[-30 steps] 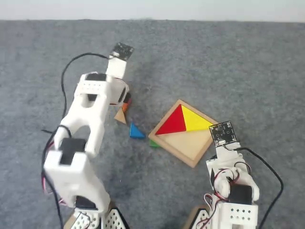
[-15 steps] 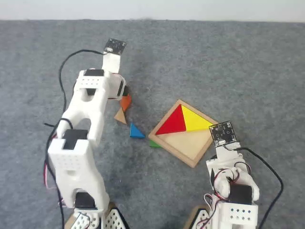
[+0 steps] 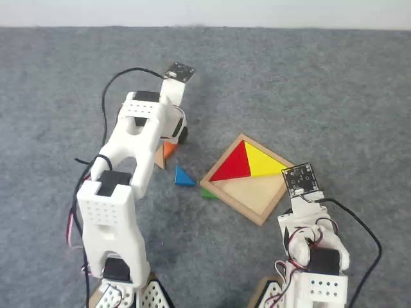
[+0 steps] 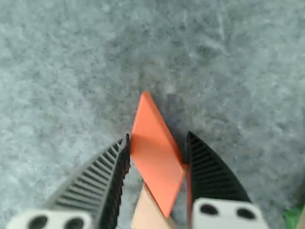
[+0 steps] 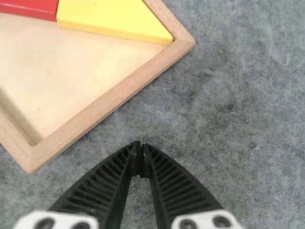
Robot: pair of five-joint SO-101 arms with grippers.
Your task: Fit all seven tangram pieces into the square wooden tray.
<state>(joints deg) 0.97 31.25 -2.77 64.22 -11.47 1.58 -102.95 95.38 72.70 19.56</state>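
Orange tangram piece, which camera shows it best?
The left wrist view: the orange piece sits close, on the floor between the left gripper's open fingers. The high view catches just an orange sliver; the right wrist view faces the tray.

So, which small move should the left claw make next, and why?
Probably close on the orange piece, to carry it toward the tray: the left claw is open around it, and the tray's floor is bare beside the red triangle and yellow triangle.

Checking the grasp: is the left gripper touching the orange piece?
No grasp yet. The left wrist view shows the orange piece on the floor between the open fingers of the left gripper.
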